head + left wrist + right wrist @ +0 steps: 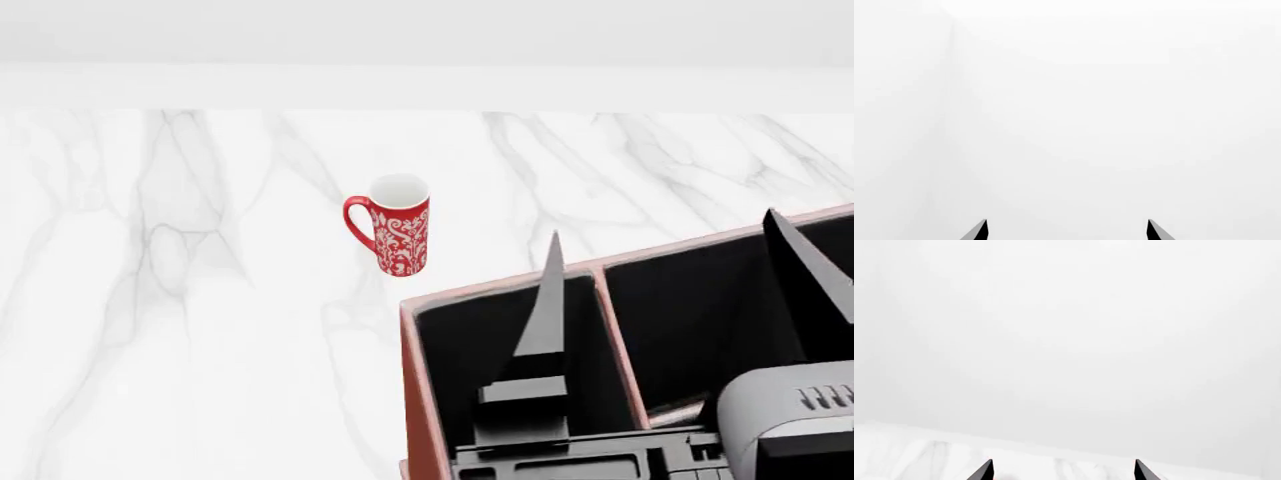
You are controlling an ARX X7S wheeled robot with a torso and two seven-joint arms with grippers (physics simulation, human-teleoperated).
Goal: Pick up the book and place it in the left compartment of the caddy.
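Hovering over the caddy [424, 400], the right gripper [667, 290] has its two pointed fingers spread wide and nothing between them; one finger [547, 310] stands above the left compartment [461, 350], the other above a section to its right. The left gripper [1067, 231], seen only from its own wrist camera, is also spread wide against blank white. A red mug [395, 236] with a white floral pattern stands upright on the marble table [160, 300], near the caddy's far corner. No readable writing anywhere. The book is not visible.

The right claw [1064, 471] gapes wide, fingertips [984, 471] over the caddy.
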